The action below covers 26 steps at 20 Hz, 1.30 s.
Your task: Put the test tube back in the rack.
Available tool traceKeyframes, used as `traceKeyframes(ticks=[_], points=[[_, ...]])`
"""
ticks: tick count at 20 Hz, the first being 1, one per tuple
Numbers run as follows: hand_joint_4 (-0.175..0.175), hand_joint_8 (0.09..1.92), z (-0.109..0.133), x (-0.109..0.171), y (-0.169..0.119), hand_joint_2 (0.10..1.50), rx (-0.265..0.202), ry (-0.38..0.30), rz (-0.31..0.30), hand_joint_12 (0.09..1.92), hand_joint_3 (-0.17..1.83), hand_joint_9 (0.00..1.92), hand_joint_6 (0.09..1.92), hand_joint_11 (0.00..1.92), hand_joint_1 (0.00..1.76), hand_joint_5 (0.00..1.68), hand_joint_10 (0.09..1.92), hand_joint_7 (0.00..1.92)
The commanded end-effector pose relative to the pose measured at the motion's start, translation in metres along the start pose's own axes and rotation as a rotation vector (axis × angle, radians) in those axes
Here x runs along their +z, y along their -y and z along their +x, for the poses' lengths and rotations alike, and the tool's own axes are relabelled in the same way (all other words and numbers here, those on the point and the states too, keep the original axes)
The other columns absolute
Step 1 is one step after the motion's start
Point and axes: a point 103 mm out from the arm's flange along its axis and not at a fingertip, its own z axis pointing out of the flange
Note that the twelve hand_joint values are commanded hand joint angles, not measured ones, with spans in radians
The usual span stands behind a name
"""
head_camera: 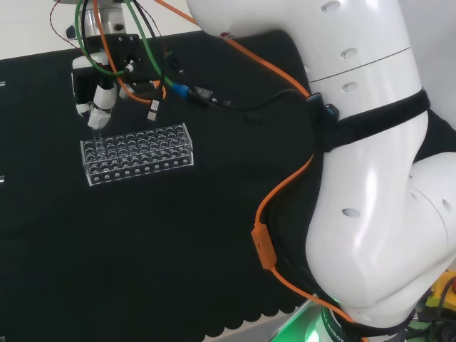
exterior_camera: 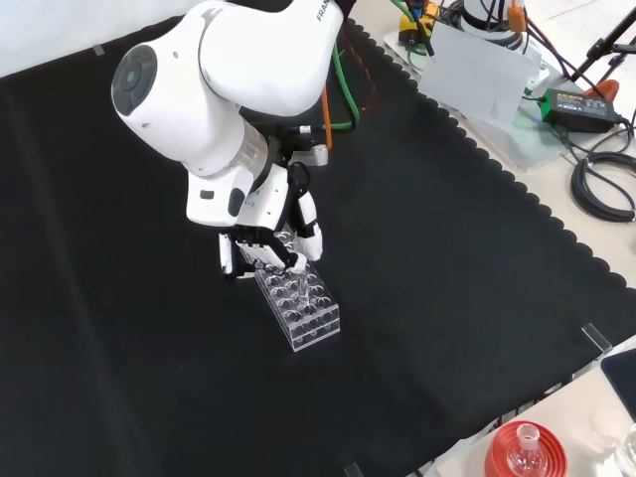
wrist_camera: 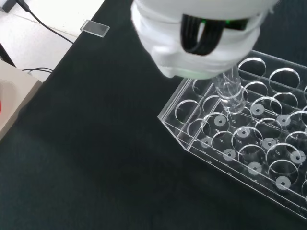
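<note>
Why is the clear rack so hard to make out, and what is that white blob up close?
Head and front views: the clear rack shows against black cloth by pale glints. Wrist view: the blob is the hand, out of focus.

In the wrist view the hand (wrist_camera: 201,43) is a blurred white mass that hides the top of the tube (wrist_camera: 231,93), and the picture's edge cuts off the far part of the rack (wrist_camera: 249,153). Whether the tube's tip sits in a hole cannot be told.
</note>
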Motion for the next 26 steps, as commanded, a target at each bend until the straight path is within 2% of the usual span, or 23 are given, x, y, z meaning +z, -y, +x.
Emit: traceKeyframes(ticks=[1,26], points=[[-0.175,0.35,-0.001,0.001,-0.001,0.67,0.000,-0.004,0.001,1.37,0.52,1.42,0.34,0.47,1.43,1.40,0.09,1.56],[-0.175,0.34,-0.009,0.012,-0.008,0.66,0.015,-0.029,0.013,1.37,0.52,1.43,0.34,0.47,1.43,1.40,0.09,1.56]])
